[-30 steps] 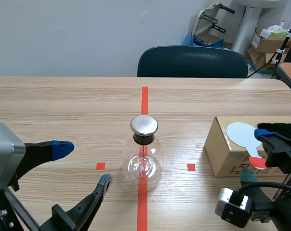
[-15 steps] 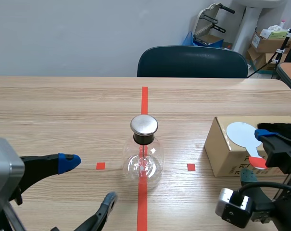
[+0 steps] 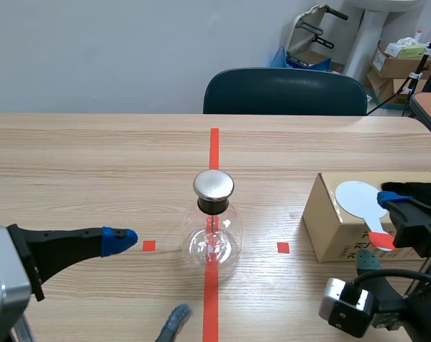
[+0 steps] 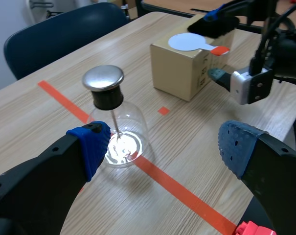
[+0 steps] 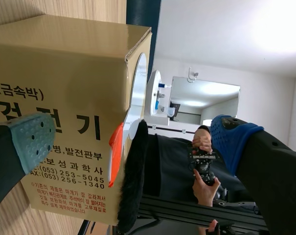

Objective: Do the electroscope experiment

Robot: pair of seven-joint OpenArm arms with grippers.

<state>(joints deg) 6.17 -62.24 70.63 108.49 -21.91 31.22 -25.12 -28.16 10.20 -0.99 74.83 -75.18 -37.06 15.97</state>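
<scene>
Judging by how things lie, the experiment has barely begun. The flask [image 3: 214,231] with its metal cap [image 3: 214,184] stands on the bench [image 3: 94,157], and neither gripper holds anything. The white paddle [image 3: 354,198] and the black furry cloth [image 3: 413,189] both rest on top of the cardboard box [image 3: 336,228], well to the right of the flask. Everything that matters seems left to do: picking up the paddle, rubbing it on the cloth, and bringing it to the cap.

The left gripper [image 4: 165,147] is partly open, just to the left of the flask and nearer the robot. The flask sits ahead of it, close by its left finger rather than between the two. The right gripper [image 5: 130,142] is spread wide, well to the right of the flask, and faces the side of the box. Paddle and cloth lie ahead of it, not gripped.
</scene>
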